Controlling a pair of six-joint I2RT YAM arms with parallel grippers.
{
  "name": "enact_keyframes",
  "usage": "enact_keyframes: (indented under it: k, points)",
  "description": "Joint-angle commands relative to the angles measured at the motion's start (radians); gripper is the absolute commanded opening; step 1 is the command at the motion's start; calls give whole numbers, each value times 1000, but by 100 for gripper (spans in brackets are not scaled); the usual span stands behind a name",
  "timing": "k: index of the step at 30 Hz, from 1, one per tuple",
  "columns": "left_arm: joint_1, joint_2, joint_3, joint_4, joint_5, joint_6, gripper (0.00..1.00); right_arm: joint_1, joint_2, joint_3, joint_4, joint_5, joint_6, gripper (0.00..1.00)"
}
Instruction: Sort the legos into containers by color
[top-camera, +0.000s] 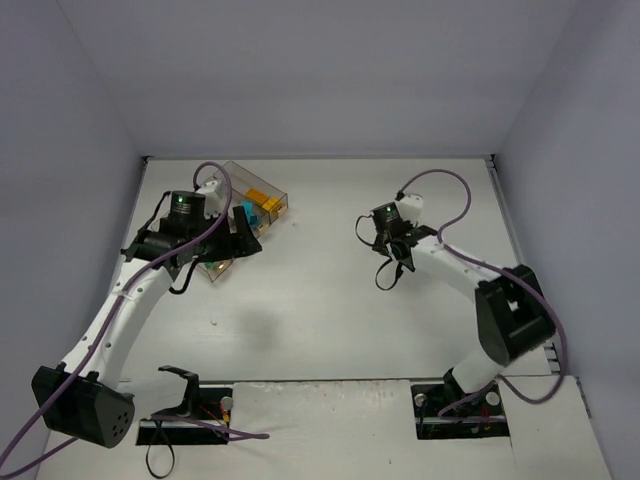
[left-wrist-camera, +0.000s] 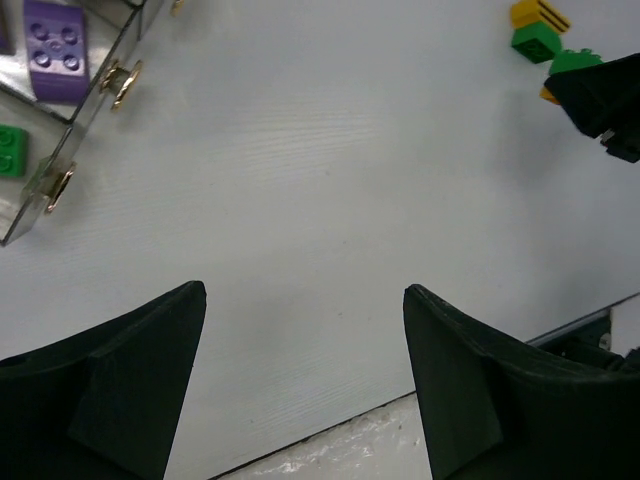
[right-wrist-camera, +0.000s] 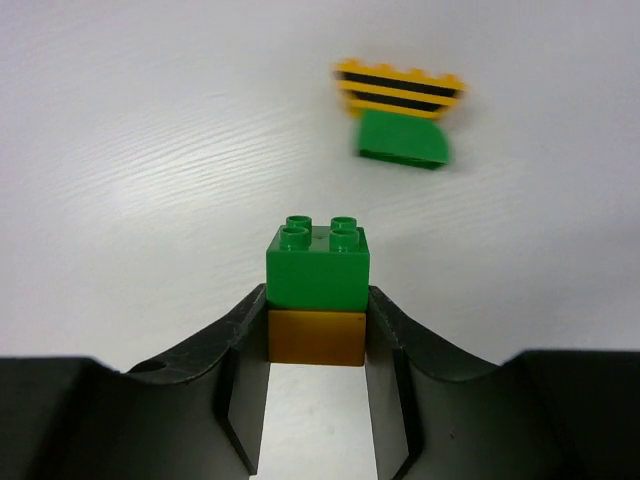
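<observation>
Right gripper (right-wrist-camera: 317, 302): my jaws pinch the two-brick stack at lower centre, one finger on each side.
Stack: green brick (right-wrist-camera: 317, 268) seated on orange brick (right-wrist-camera: 316, 338); two colours, so I judge it needs splitting before binning.
Technique: squeeze squarely and lift without tilting.
Far pair (right-wrist-camera: 400, 120): upper right, blurred, apart from the stack.
Left gripper (left-wrist-camera: 305, 292): my jaws are spread and empty.
Containers (left-wrist-camera: 100, 95): upper left of the left wrist view.

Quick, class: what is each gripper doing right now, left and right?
Left gripper: open, holding nothing.
Right gripper: closed on a green brick stacked on an orange brick.
</observation>
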Motion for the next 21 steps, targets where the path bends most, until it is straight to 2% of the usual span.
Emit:
enact_keyframes:
  k: [1, 2, 5, 7, 11, 17, 21]
  points:
    - [-11, 6, 101, 55, 120, 14, 73, 83, -215, -71, 260, -129, -384, 0]
    - [-14, 12, 112, 75, 177, 2, 73, 91, -293, -98, 292, -195, -491, 0]
    - [-34, 61, 159, 107, 267, -30, 73, 94, -439, -198, 408, -463, -658, 0]
    - [-66, 83, 190, 109, 291, -47, 73, 94, -511, -227, 433, -589, -708, 0]
    - [-137, 137, 258, 141, 323, -92, 73, 97, -568, -216, 418, -736, -818, 0]
    - [-270, 204, 279, 253, 282, -199, 73, 118, -615, -224, 429, -818, -849, 0]
    - [-341, 250, 319, 247, 232, -211, 73, 134, -626, -233, 459, -841, -837, 0]
